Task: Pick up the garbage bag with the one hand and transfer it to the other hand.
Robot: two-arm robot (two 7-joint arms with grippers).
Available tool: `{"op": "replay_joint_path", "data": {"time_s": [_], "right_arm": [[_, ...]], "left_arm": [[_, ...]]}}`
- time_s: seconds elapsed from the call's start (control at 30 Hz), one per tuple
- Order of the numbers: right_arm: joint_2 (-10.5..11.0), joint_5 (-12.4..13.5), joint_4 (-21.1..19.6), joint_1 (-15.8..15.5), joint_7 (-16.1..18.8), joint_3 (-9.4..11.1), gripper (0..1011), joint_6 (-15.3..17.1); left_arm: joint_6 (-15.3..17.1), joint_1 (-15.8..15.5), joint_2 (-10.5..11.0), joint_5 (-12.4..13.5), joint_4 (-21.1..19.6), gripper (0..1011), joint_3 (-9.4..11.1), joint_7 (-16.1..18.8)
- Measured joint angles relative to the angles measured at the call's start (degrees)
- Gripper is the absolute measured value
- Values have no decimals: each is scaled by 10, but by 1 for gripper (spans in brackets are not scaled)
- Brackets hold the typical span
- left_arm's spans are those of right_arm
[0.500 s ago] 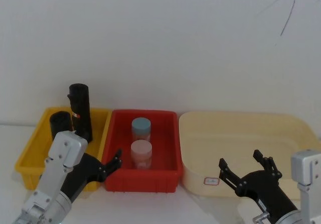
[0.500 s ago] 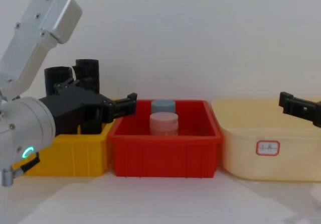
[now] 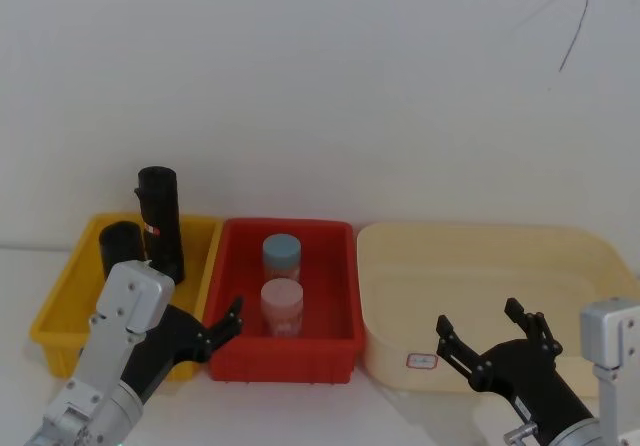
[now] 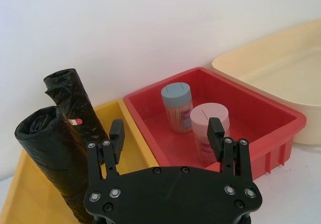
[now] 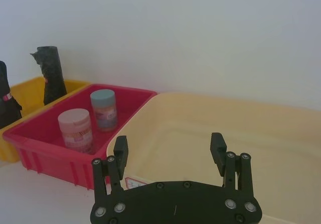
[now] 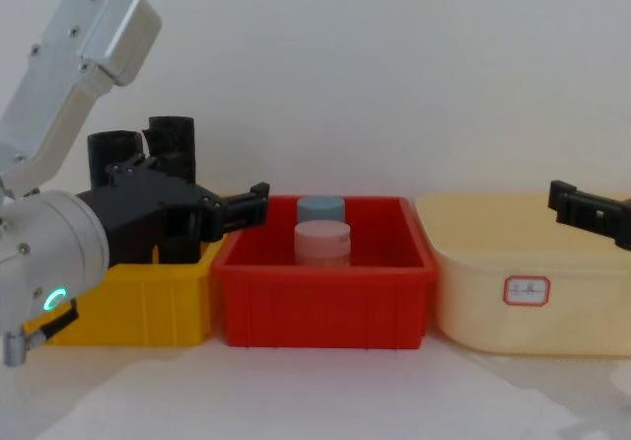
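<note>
Left gripper hovers at the front right corner of the yellow bin, jaws wide, empty. Right gripper sits well right of that bin, also wide, empty. Garbage bag stands inside the yellow bin, slimmer roll behind it. Nothing done yet: grasp, lift and handover all remain.

— Hidden?
— Lower half of garbage bag, behind left arm in head view.
— Cut off?
— Right gripper, fingers aside, past chest view's right edge.
— Unreadable?
— Writing on label of cream bin: too small.
</note>
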Motion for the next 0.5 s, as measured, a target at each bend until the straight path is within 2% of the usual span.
{"op": "replay_joint_path", "data": {"time_s": [0.5], "right_arm": [[0,0,0,0,0,0,1000,0]], "left_arm": [[0,0,0,0,0,1001,0,0]]}}
